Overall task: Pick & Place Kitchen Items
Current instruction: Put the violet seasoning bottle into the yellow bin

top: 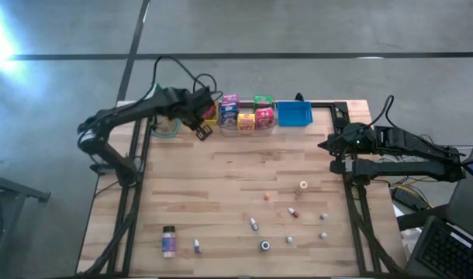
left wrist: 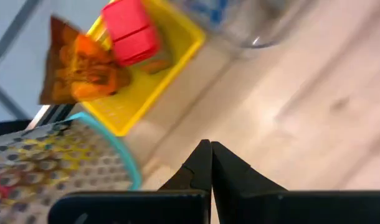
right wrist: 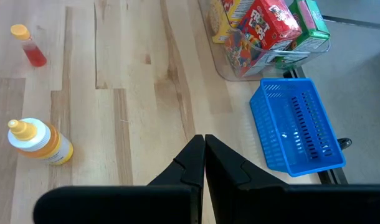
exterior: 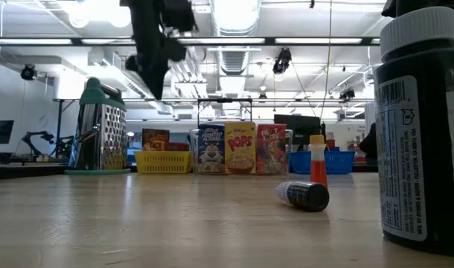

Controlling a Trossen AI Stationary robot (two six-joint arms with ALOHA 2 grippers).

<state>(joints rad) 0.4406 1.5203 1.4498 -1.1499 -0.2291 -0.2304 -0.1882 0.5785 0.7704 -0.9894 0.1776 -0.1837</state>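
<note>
The left gripper (top: 202,130), fingers pressed together and holding nothing, hangs just beside the yellow bin (left wrist: 154,73), which holds a red block (left wrist: 131,31) and what may be an orange packet (left wrist: 78,65), while the right gripper (top: 330,144), likewise closed, waits near the blue bin (right wrist: 297,126).

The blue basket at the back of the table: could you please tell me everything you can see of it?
The blue basket is a small rectangular bin that looks like moulded plastic, with slotted walls and floor. It stands upright and looks empty. It sits at the table's back edge near the right corner, close beside the clear bin of cereal boxes; whether they touch is unclear. No gripper is on it; the right gripper, shut, hangs nearby over bare wood.
</note>
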